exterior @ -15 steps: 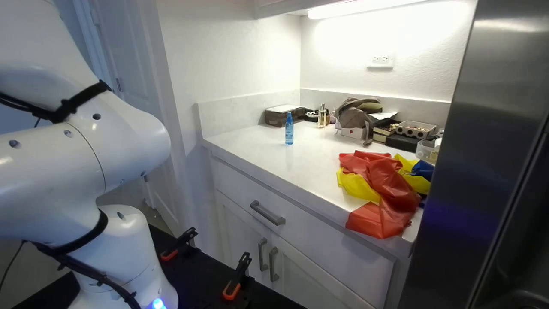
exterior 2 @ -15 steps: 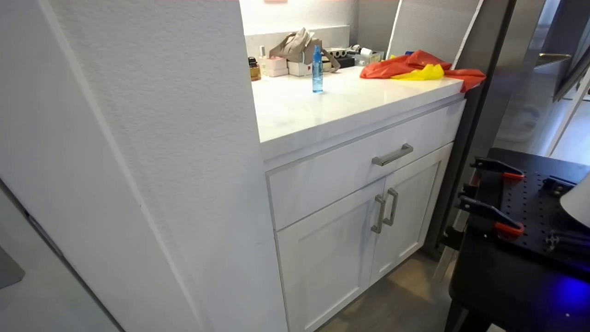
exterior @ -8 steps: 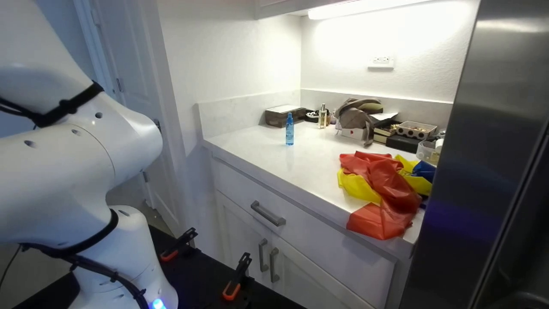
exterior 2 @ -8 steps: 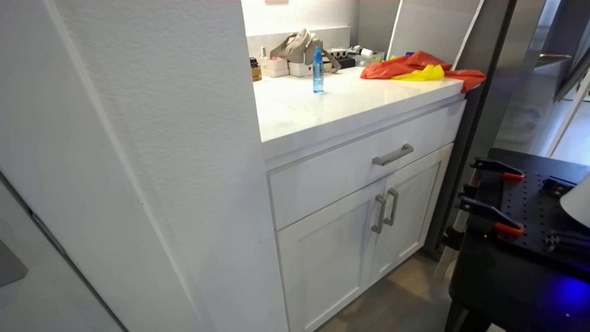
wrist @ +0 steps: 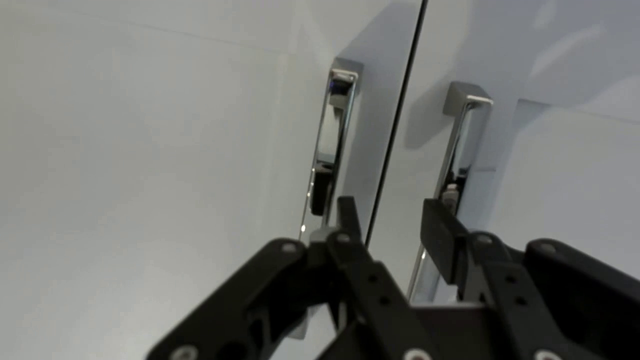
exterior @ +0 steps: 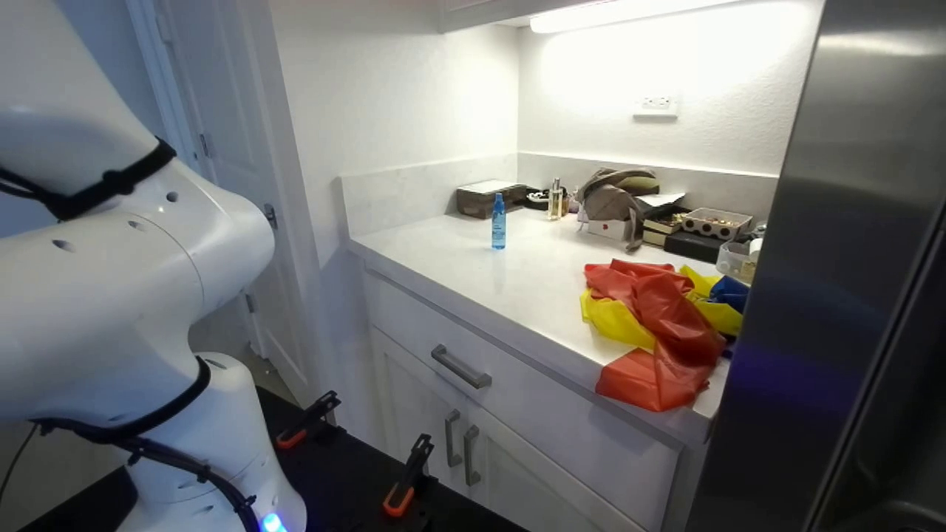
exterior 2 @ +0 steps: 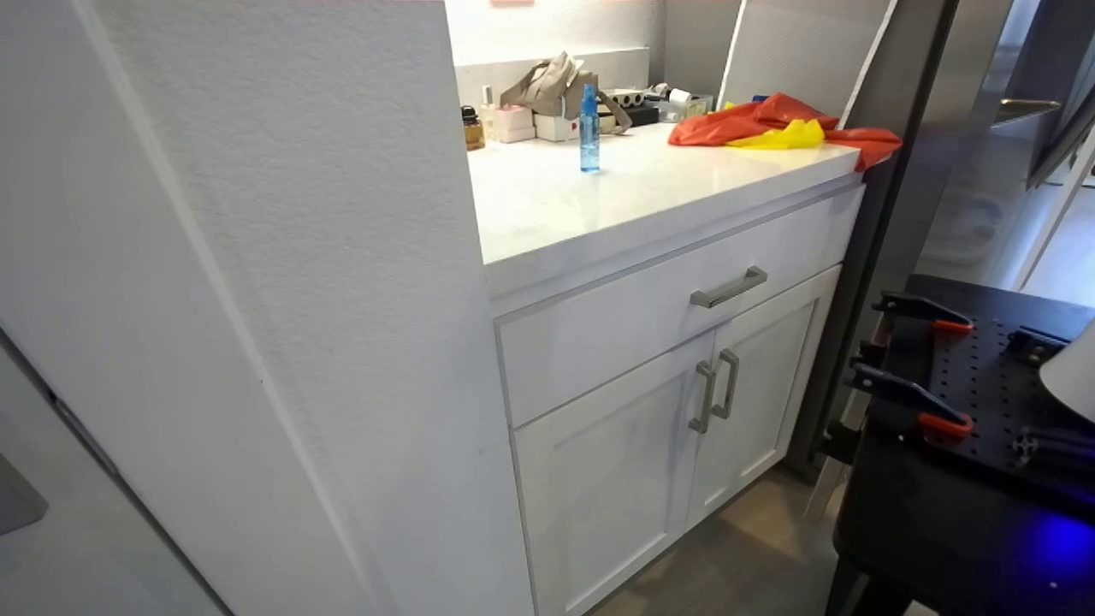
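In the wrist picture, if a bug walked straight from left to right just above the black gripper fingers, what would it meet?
Left white door panel → left shiny handle → thin dark gap → right shiny handle → right white door panel.

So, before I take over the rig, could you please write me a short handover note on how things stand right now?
Gripper: the black two-finger gripper is open, with nothing seen in its grip.
Where: in the wrist view, a straight shiny metal bar handle is mounted on the white panelled left-hand door, and a matching shiny metal handle on the white panelled right-hand door. Neither exterior view shows the gripper.
Done: the gripper is up near both handles; whether it touches either, I can't tell.
Left: neither handle is gripped yet, and both doors look shut.
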Robot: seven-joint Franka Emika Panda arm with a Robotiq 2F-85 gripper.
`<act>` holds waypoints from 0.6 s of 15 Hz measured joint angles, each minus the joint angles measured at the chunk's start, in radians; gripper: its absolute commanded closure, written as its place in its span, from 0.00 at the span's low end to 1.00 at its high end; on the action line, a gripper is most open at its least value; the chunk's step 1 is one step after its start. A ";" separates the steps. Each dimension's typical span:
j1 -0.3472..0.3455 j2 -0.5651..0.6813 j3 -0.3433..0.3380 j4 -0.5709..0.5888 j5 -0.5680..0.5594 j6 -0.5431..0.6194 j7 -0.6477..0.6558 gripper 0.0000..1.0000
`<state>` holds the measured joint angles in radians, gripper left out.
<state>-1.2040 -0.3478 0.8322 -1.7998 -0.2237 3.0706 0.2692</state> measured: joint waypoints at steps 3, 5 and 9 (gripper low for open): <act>0.129 0.025 -0.087 0.000 -0.004 -0.106 -0.056 0.34; 0.247 0.045 -0.175 0.000 -0.009 -0.184 -0.096 0.34; 0.533 0.061 -0.419 -0.002 -0.013 -0.274 -0.166 0.34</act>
<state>-0.6713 -0.2866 0.4133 -1.8019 -0.2366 2.7964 0.1035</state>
